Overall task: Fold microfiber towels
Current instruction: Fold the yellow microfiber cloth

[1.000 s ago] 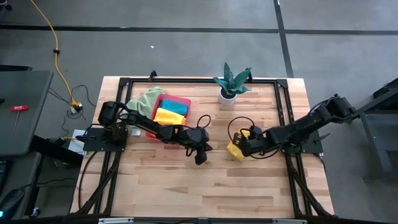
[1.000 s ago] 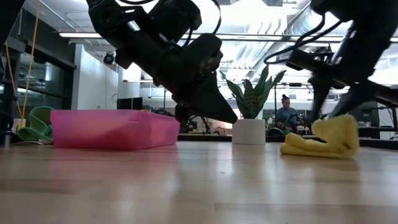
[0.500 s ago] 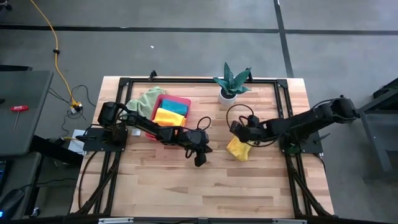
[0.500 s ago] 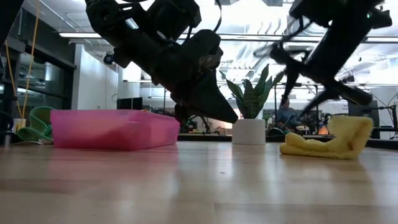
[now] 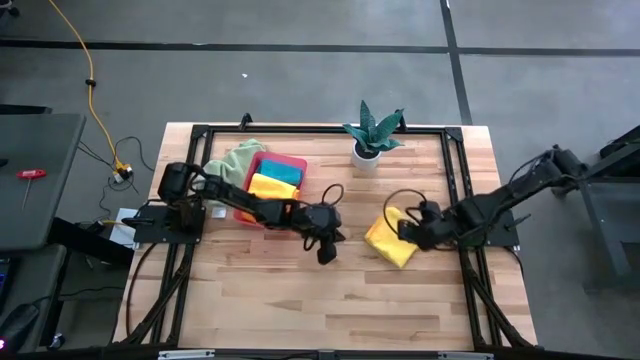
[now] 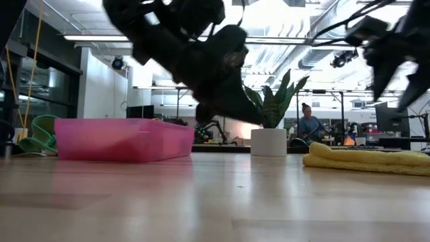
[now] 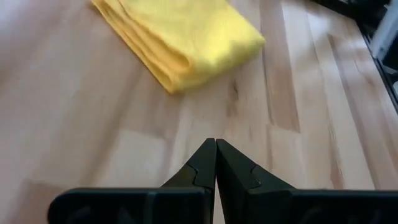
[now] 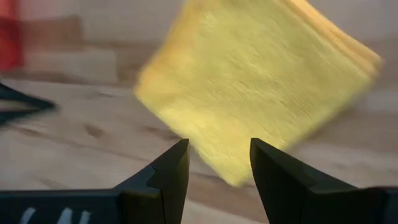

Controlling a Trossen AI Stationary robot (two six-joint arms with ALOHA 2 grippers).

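Note:
A folded yellow towel (image 5: 390, 241) lies flat on the table, right of centre; it also shows in the low view (image 6: 366, 158), the left wrist view (image 7: 180, 37) and the right wrist view (image 8: 255, 81). My right gripper (image 5: 410, 232) is open just to its right, above it, touching nothing (image 8: 217, 163). My left gripper (image 5: 327, 250) is shut and empty at the table's middle (image 7: 215, 163). A pink tray (image 5: 272, 177) at the far left holds a yellow and a teal towel. A pale green towel (image 5: 238, 158) lies beside the tray, partly on its edge.
A potted plant in a white pot (image 5: 368, 150) stands at the far edge, right of centre. Black frame rails (image 5: 455, 170) run along the table's sides. Bare wood lies along the near half of the table (image 5: 330, 310).
My right gripper has carried the yellow towel's raised part over toward the table's right, let it go and drawn back to the right. The towel, bunched and standing up a second ago, now lies flat and folded.

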